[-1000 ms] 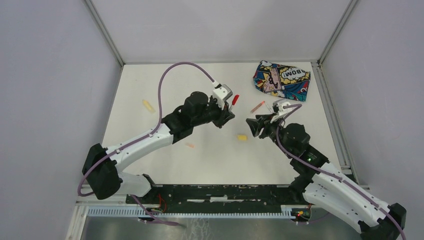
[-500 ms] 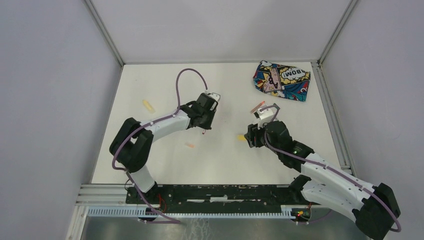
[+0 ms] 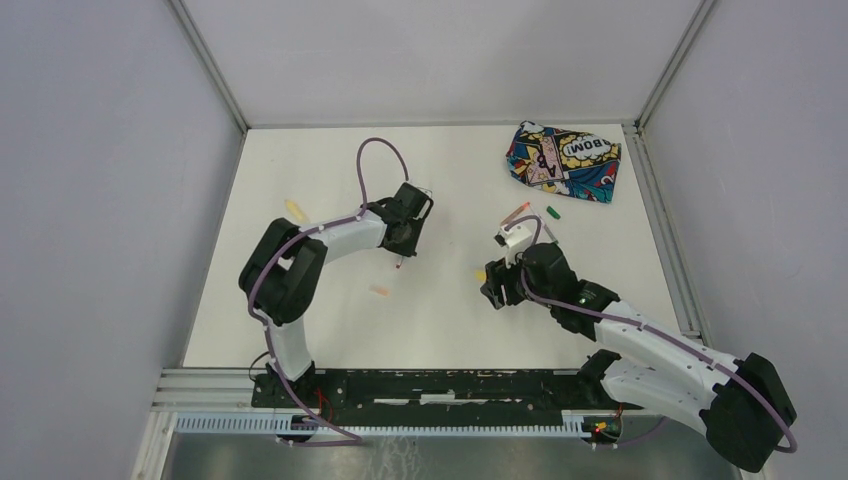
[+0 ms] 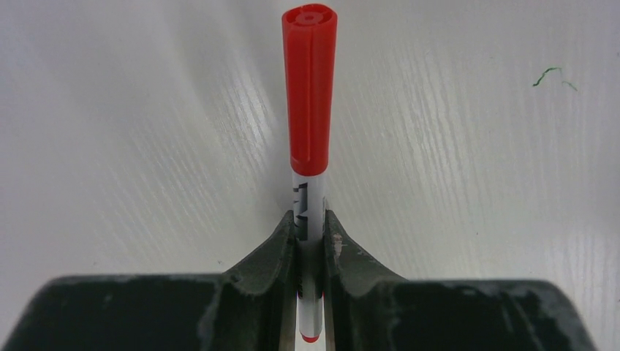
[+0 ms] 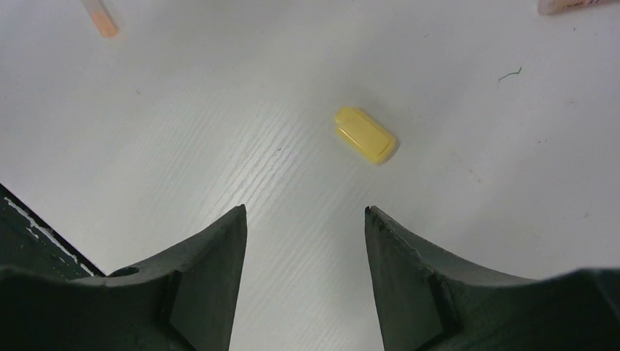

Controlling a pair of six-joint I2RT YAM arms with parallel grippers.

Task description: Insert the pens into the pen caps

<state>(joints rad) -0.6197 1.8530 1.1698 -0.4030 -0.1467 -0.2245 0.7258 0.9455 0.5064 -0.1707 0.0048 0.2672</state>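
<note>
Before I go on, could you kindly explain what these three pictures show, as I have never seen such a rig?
Two robot arms are bolted at the near edge of a white table, each ending in two fingers. One picture looks down from above; the other two come from cameras on the wrists, each showing its own fingers. The left arm's fingers are shut on a whitish pen with its red cap on. The right arm's fingers stand open, facing a yellow cap lying on the table. From above you also see a yellow pen, an orange pen, an orange cap, a green cap and a comic-print pouch.
</note>
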